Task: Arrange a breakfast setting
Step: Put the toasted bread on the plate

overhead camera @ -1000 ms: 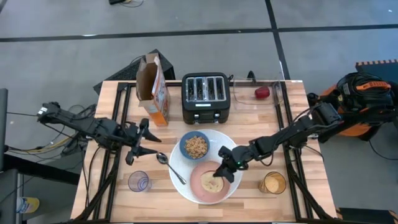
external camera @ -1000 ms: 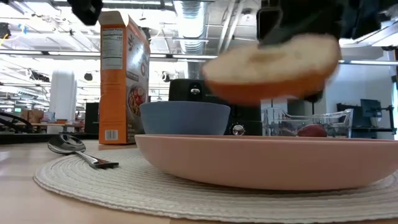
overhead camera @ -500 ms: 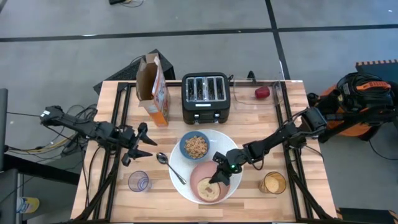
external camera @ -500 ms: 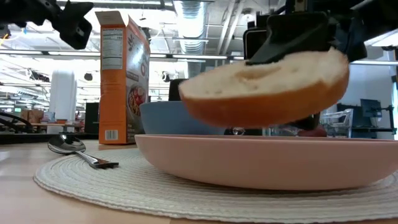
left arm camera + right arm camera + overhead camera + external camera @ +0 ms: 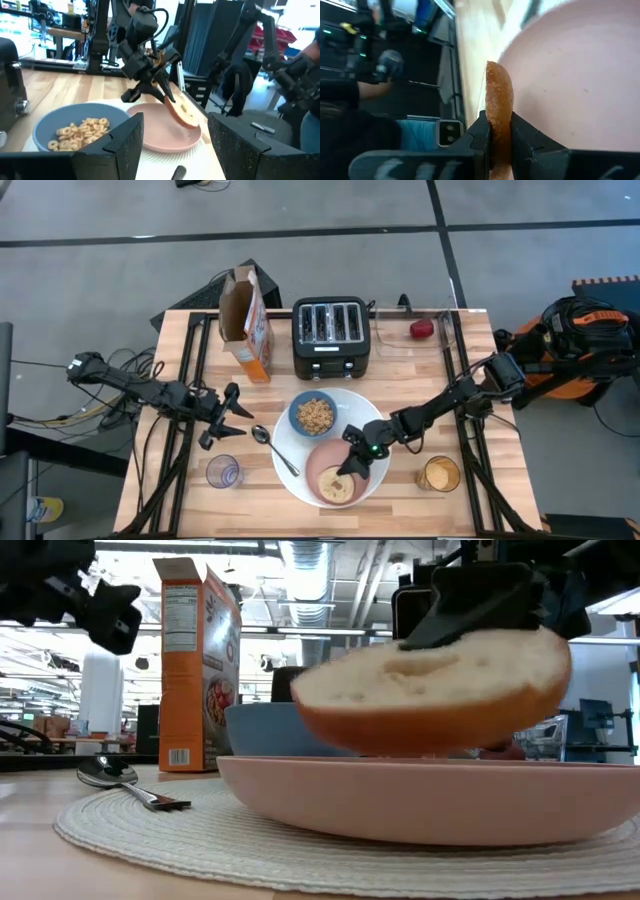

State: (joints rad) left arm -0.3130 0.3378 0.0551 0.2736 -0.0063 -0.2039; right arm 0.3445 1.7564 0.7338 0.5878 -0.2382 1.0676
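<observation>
Bagel half (image 5: 432,685) hangs pinched in our right gripper (image 5: 354,461) just above the pink plate (image 5: 420,802), ready for setting down, while our left gripper (image 5: 222,415), spread, waits left of the spoon (image 5: 273,448).

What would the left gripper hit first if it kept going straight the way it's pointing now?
Probably the right arm: it lies straight ahead of the left gripper; the metal spoon sits lower and may pass underneath.

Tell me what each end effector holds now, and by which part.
The right end effector pinches the bagel half by its edge, over the small pink plate. The left end effector holds nothing.
</observation>
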